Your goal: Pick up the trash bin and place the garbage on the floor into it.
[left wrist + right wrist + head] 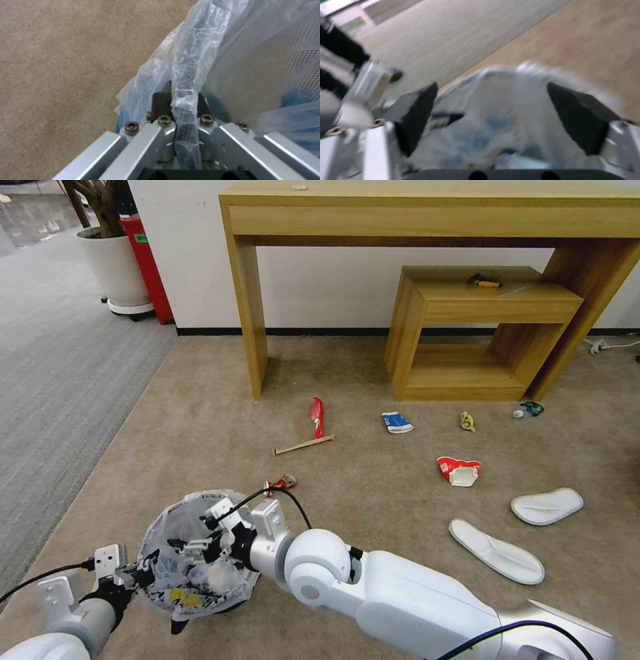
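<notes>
The trash bin (175, 521), black and lined with a crinkled clear bag, is near my base at the lower left. My left gripper (142, 575) is shut on its bag-covered rim (186, 75). My right gripper (195, 538) hovers over the bin's mouth (500, 100), open, with its dark fingers (416, 117) wide apart and nothing between them. Garbage lies on the carpet: a crushed can (280, 483) just beyond the bin, a wooden stick (303, 445), a red wrapper (317, 417), a blue-white carton (397, 422), a yellow wrapper (467, 421), a green bottle (530, 409), a red-white cup (459, 471) and two white slippers (547, 505).
A tall wooden console table (427, 210) stands against the far wall with a low wooden shelf unit (480, 333) under it. A yellow-black item (485, 281) lies on that unit. A potted plant (115, 260) and a red box (148, 267) stand at the far left.
</notes>
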You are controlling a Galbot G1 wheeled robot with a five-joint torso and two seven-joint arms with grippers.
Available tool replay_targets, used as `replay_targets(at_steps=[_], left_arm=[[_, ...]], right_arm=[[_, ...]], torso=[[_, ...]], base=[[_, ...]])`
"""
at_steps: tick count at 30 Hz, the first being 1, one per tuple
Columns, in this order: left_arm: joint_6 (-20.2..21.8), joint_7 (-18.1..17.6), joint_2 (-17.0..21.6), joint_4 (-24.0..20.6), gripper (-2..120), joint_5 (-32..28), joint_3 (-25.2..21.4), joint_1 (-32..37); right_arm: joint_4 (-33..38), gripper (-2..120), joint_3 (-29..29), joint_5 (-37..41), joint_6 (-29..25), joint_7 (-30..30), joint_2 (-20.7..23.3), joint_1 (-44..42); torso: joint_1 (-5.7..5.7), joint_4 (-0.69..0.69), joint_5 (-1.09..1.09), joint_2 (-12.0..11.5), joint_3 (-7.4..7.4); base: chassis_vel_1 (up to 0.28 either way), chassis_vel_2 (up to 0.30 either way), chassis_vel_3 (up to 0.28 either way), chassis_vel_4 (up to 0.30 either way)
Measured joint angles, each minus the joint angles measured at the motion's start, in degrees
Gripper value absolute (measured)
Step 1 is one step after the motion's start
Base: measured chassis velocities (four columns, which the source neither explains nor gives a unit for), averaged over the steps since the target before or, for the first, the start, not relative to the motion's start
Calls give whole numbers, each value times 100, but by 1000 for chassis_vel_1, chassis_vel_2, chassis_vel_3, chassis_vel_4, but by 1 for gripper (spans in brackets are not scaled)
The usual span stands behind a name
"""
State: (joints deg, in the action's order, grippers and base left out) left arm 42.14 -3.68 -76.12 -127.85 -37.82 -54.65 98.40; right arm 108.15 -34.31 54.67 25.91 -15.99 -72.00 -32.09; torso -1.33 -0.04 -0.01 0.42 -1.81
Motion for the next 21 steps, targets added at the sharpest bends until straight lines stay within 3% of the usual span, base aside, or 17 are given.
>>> replay_targets(at_steps=[2, 12, 15, 21], left_arm=[[0, 20, -1, 11, 0, -11, -45, 23], [0, 112, -13, 46, 0, -42, -182, 101], [0, 144, -38, 83, 0, -44, -207, 128], [0, 199, -59, 148, 0, -41, -240, 171]], right_arm=[[27, 98, 338, -128, -14, 24, 69, -66], [22, 100, 1810, -792, -57, 218, 761, -840], [0, 100, 2517, -1427, -180, 507, 1139, -1700], [-5, 100, 3299, -2032, -393, 870, 1437, -2501]], torso=[[0, 1, 0, 0, 0], [0, -1, 1, -1, 0], [0, -3, 3, -1, 0], [0, -1, 2, -1, 0]], base=[[0, 0, 0, 0], [0, 0, 0, 0], [0, 0, 0, 0], [0, 0, 0, 0]])
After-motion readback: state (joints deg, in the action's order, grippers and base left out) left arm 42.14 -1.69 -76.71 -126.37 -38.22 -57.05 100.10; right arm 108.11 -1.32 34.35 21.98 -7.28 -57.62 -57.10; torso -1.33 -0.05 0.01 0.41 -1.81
